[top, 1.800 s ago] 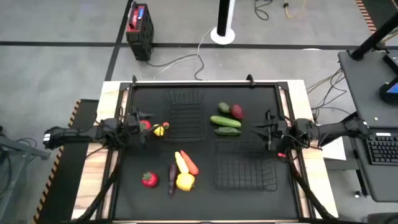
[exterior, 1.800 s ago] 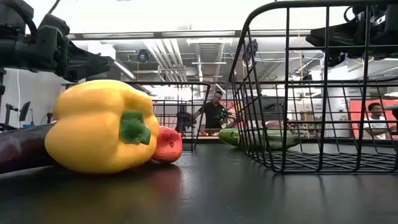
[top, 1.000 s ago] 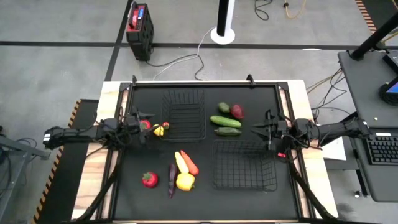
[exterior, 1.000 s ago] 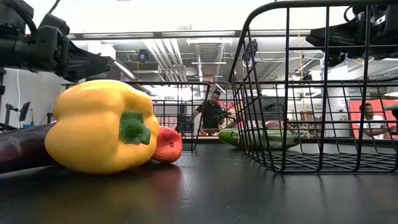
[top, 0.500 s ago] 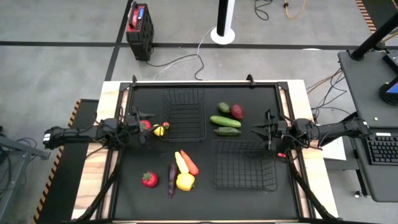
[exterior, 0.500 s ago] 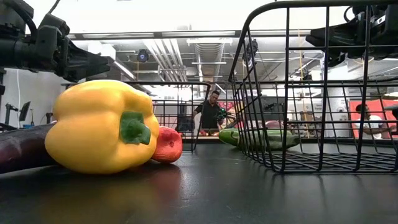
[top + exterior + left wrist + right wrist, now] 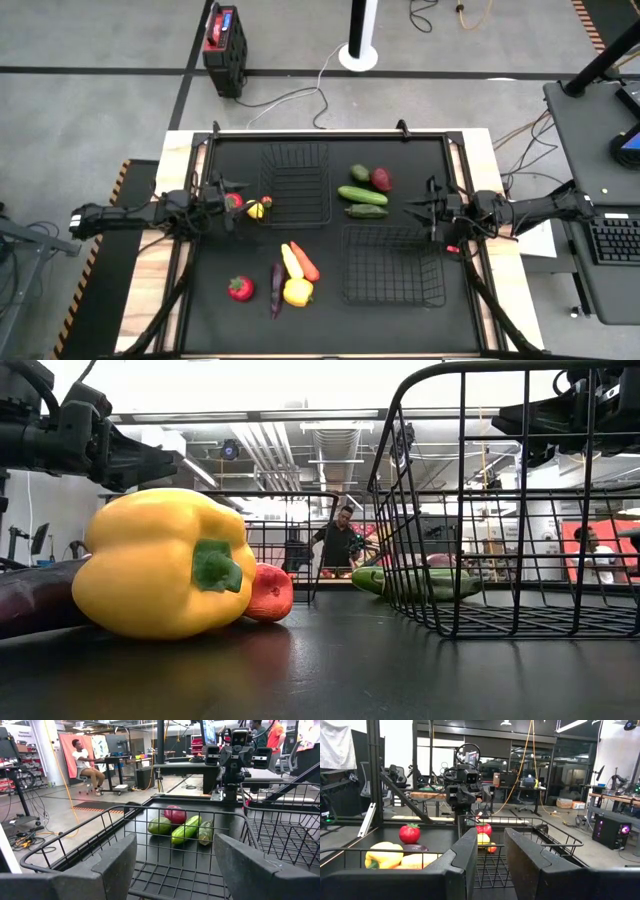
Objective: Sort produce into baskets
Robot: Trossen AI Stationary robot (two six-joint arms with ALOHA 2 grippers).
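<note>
Two black wire baskets stand on the black mat: one at the far middle (image 7: 295, 185), one at the near right (image 7: 393, 265). A yellow pepper (image 7: 297, 291), eggplant (image 7: 277, 288), red fruit (image 7: 240, 289), orange carrot (image 7: 305, 264) and yellow piece (image 7: 290, 260) lie at the near left. Two cucumbers (image 7: 362, 195), a green piece (image 7: 360, 172) and a dark red one (image 7: 381, 179) lie at the far right. My left gripper (image 7: 222, 203) is open and empty at the left, with a red piece (image 7: 234, 201) and a yellow piece (image 7: 256, 210) by its fingertips. My right gripper (image 7: 415, 208) is open and empty at the right.
The left wrist view looks through the far basket (image 7: 175, 870) to the cucumbers (image 7: 185, 829). The right wrist view shows the near basket's rim (image 7: 385, 851) and the left arm (image 7: 465, 790) across the table. People sit at desks in the room beyond the table.
</note>
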